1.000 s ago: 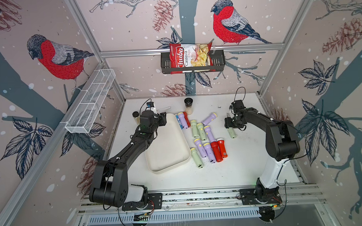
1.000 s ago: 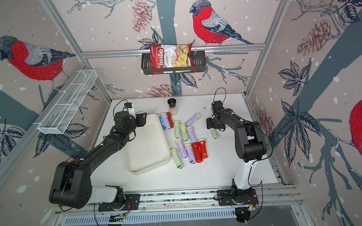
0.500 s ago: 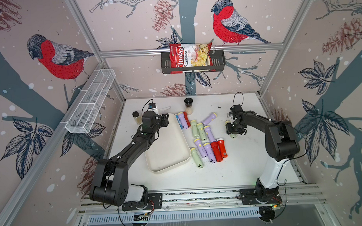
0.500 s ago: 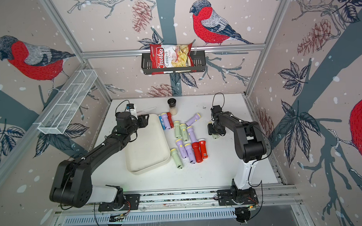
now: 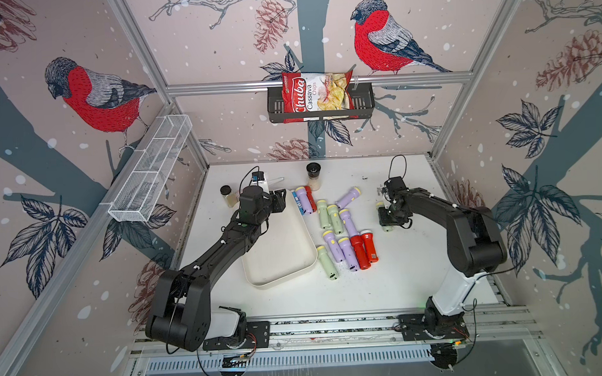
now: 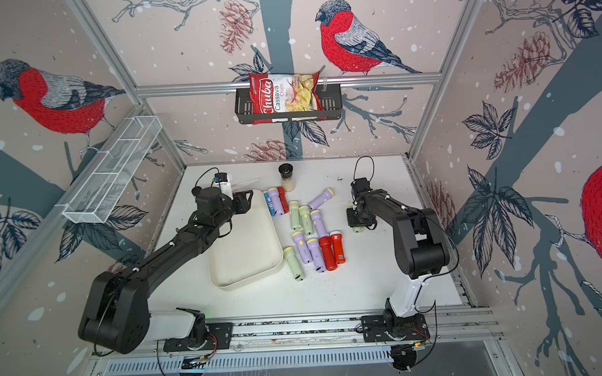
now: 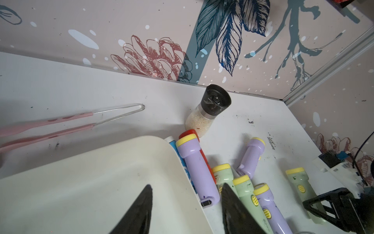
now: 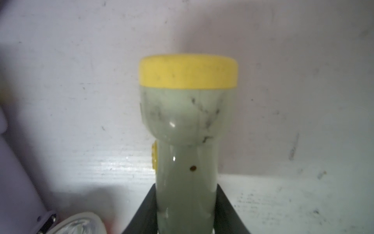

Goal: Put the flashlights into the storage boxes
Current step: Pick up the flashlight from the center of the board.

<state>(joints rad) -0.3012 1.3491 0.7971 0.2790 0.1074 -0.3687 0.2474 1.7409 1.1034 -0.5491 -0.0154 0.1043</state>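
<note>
**Right hand [image 8: 186, 194] clenched on a pale green flashlight [image 5: 387, 228], right of centre.**
You held only its barrel: the head could have tipped it loose above the scattered flashlights [image 5: 342, 235], short of the tray [image 5: 281, 244] under your open, empty left hand [image 7: 186, 187].

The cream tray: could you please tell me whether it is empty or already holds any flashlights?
Empty. The cream tray has a bare floor in both top views and the left wrist view; the flashlights lie outside it.
</note>
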